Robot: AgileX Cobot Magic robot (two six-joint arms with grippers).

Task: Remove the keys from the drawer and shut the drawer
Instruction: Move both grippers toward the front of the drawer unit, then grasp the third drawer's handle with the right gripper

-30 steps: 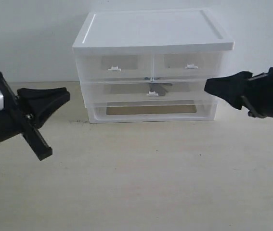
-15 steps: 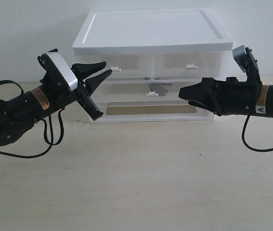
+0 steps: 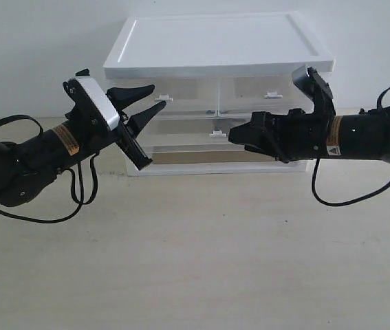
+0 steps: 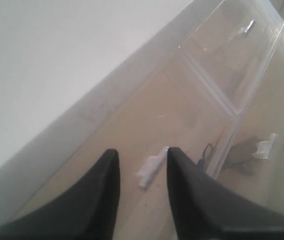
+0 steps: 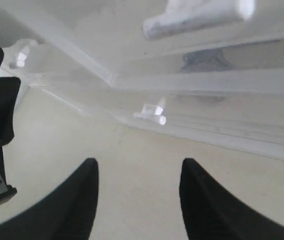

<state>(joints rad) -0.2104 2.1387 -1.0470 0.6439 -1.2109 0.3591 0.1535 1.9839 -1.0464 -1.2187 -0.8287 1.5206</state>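
The drawer [image 3: 181, 129] is the wide translucent one in the white cabinet; it is shut, with its small white handle [image 3: 217, 133] at the centre. The keys [image 5: 204, 61] show only as a dim grey shape through the plastic. My right gripper [image 3: 234, 135] hangs open just right of that handle [image 5: 152, 112], a short way off, with nothing between its fingers [image 5: 86, 200]. My left gripper [image 3: 157, 96] is open at the upper-left half-width drawer, and that drawer's white handle [image 4: 152, 170] lies between its fingertips [image 4: 109, 165], untouched.
The cabinet [image 3: 215, 41] has a flat white lid, two half-width drawers on top and a handleless slot [image 3: 215, 157] at the bottom. It stands at the back of a pale wooden table [image 3: 201, 254]. A black cable [image 3: 332, 196] loops under the right arm.
Both arms have swung in from the sides to the cabinet front. The left gripper moved in to the upper-left drawer's handle, and the right gripper slid left to the wide drawer's handle.
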